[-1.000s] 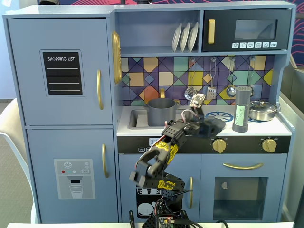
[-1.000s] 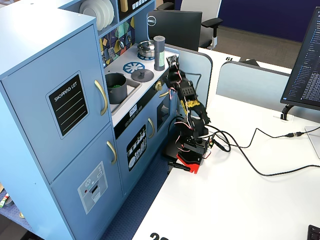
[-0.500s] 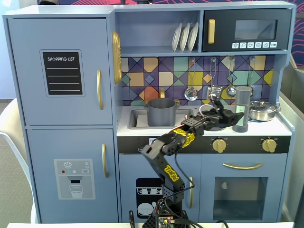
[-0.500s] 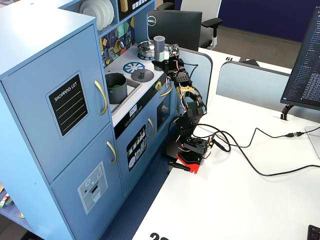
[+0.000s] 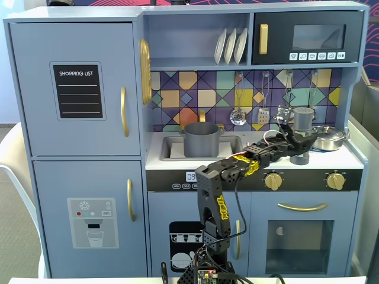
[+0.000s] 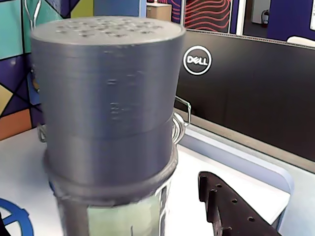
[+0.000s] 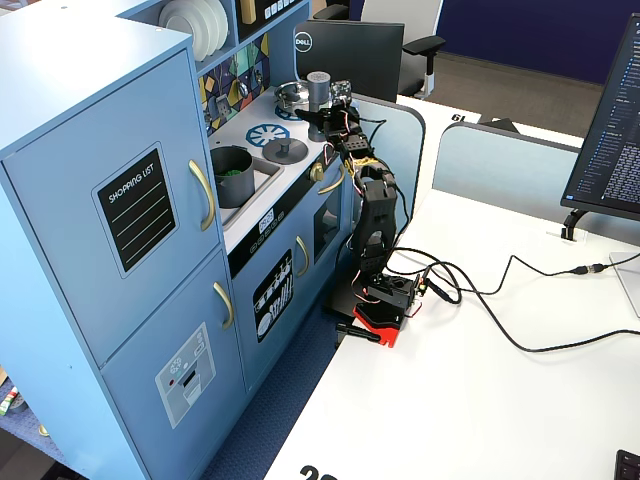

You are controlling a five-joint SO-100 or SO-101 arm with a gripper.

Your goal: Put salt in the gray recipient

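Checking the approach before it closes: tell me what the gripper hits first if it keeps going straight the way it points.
The salt shaker. In the wrist view it fills the frame directly ahead of the gripper, one finger beside it. Whether they already touch is unclear.

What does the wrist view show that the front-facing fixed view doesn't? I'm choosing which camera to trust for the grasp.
Only the wrist view shows the holes in the salt shaker cap, one black finger beside it, and a Dell monitor behind. Only a fixed view shows the gray pot in the sink, the whole arm, and the gripper at the shaker's middle. Both show the shaker upright on the counter; neither shows whether the gripper is shut.
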